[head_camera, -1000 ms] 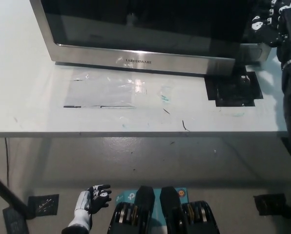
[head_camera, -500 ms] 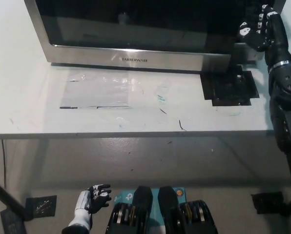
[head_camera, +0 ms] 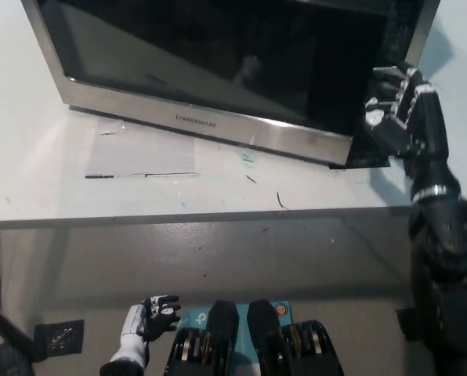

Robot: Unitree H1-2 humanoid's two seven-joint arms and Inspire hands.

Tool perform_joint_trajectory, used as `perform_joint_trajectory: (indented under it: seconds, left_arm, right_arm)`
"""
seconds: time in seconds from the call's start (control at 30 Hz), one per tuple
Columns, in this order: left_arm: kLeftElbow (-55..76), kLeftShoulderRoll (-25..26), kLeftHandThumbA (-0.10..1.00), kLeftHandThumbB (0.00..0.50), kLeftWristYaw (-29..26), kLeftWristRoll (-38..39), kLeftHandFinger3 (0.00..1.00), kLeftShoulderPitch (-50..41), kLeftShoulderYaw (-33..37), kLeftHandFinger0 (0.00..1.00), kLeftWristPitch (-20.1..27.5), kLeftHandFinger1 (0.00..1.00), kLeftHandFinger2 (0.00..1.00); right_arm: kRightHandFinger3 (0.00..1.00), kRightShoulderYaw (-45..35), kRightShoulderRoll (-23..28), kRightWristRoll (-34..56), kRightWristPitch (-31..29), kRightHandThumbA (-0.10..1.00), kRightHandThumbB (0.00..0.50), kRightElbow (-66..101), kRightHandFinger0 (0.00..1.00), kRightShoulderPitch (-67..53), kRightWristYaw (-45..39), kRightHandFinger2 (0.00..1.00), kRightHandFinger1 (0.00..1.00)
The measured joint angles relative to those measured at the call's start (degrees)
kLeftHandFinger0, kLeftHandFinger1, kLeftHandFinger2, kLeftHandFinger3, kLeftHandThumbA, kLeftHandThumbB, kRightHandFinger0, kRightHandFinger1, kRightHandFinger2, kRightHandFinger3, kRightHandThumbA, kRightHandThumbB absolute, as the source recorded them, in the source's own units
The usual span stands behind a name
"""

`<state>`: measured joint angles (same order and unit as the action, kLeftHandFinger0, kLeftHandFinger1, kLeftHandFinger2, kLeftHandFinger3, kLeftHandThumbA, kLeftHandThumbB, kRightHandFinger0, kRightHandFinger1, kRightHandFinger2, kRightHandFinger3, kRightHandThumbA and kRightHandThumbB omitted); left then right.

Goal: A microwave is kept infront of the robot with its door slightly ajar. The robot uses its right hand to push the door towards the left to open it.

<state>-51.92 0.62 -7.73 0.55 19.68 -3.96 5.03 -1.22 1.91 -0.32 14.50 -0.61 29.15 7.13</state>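
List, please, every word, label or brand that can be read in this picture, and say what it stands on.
"FARBERWARE": small light lettering on the stainless-steel lower frame of the microwave door, blurred but legible.
Pale marks on the teal pad on the floor: too small to read.
No other text shows.

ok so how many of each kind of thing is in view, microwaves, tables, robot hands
microwave: 1
table: 1
robot hands: 2, the black right hand at the microwave door's free edge, the white left hand resting low at the lower left
total: 4
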Motion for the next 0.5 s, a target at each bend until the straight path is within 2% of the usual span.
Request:
perform_joint_trajectory:
  seconds: [0.1, 0.13, 0.2, 0.23, 0.3, 0.37, 0.43, 0.5]
  left_arm:
    - [-0.02, 0.01, 0.12, 0.001, 0.01, 0.0, 0.5, 0.05, -0.01, 0.68, -0.04, 0.57, 0.58]
    - [-0.03, 0.02, 0.08, 0.012, 0.01, 0.0, 0.48, 0.07, -0.01, 0.63, -0.04, 0.53, 0.54]
    - [-0.08, -0.04, 0.09, 0.007, 0.02, 0.15, 0.48, 0.15, -0.2, 0.65, -0.03, 0.54, 0.55]
    - [-0.07, -0.04, 0.16, 0.0, 0.03, 0.17, 0.53, 0.15, -0.21, 0.68, -0.03, 0.57, 0.59]
    - [-0.08, -0.04, 0.16, 0.005, 0.03, 0.11, 0.52, 0.16, -0.14, 0.68, -0.15, 0.57, 0.58]
    - [-0.13, -0.01, 0.09, 0.0, 0.02, 0.1, 0.5, 0.2, -0.14, 0.68, -0.18, 0.57, 0.56]
    - [-0.35, 0.06, 0.11, 0.0, 0.02, 0.08, 0.51, 0.29, -0.09, 0.72, -0.05, 0.6, 0.6]
    - [-0.4, 0.07, 0.12, 0.0, 0.02, 0.08, 0.51, 0.31, -0.1, 0.69, -0.05, 0.58, 0.59]
  right_arm:
    - [0.81, 1.1, -1.37, 0.37, 1.57, 0.36, 0.161, 5.8, 0.49, -3.77, -0.01, 0.66, 0.57]
    - [0.83, 1.46, -1.53, 0.47, 1.79, 0.34, 0.125, 6.72, 0.56, -4.7, -0.03, 0.7, 0.63]
    - [0.82, 3.0, -1.91, 0.96, 3.0, 0.34, 0.13, 10.47, 0.57, -7.38, -0.1, 0.7, 0.64]
    - [0.81, 3.64, -1.99, 1.13, 3.34, 0.36, 0.124, 11.77, 0.56, -8.44, -0.17, 0.7, 0.64]
    - [0.81, 5.03, -2.16, 1.64, 4.27, 0.37, 0.11, 14.28, 0.57, -10.62, -0.35, 0.7, 0.64]
    - [0.82, 6.29, -2.12, 2.25, 4.69, 0.36, 0.105, 16.54, 0.53, -12.74, -0.69, 0.7, 0.63]
    - [0.79, 7.81, -2.14, 2.95, 4.69, 0.38, 0.115, 18.89, 0.5, -15.09, -1.22, 0.68, 0.61]
    - [0.77, 9.16, -2.12, 3.66, 4.64, 0.41, 0.127, 20.6, 0.48, -17.02, -1.74, 0.66, 0.59]
